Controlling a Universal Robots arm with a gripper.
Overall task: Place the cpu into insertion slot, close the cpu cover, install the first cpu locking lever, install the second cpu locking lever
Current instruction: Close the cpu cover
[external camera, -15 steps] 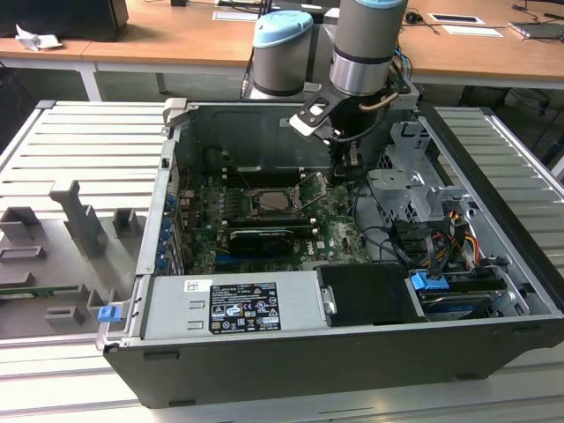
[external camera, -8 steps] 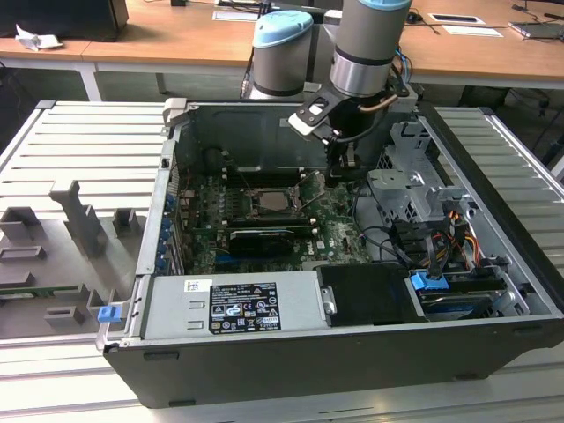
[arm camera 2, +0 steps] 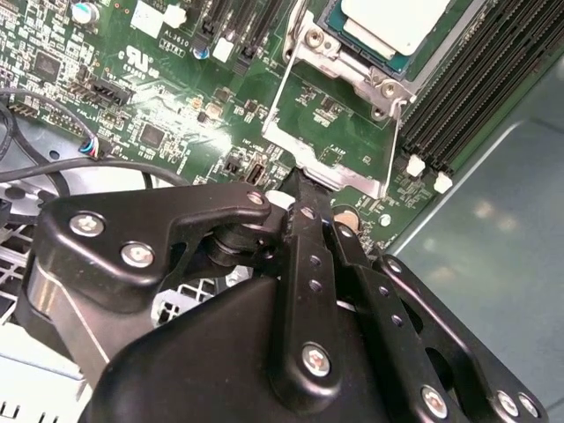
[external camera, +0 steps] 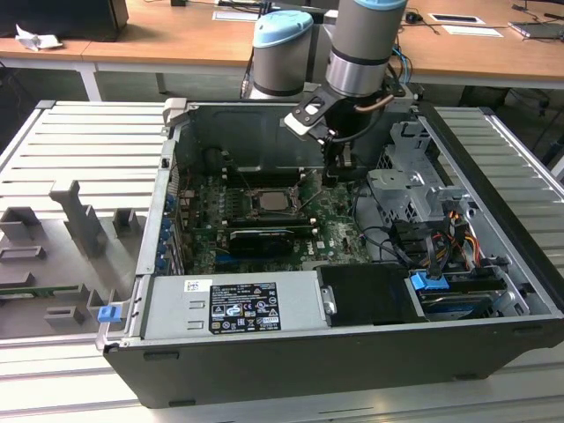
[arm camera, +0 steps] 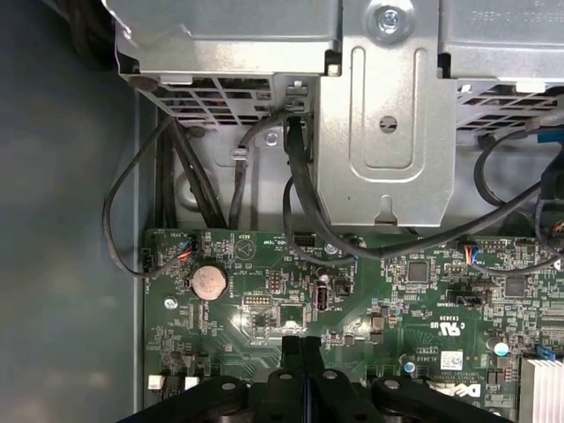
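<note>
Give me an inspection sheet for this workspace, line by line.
Surface: slatted metal table bearing an open computer case.
Job's things: cpu lies framed by the silver cpu cover; a wire lever runs alongside.
Clutter: grey fixture blocks, blue clip.
Tool: tool shut, low over the motherboard by the cover's edge.
Cables: black cables loop over the board's edge.
Surroundings: wooden desks behind.

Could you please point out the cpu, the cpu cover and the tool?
the cpu (arm camera 2: 397, 22), second wrist view, its silver top.
the cpu cover (arm camera 2: 348, 63), second wrist view, its metal frame edge.
the tool (arm camera: 300, 342), first wrist view, between its fingertips.
</note>
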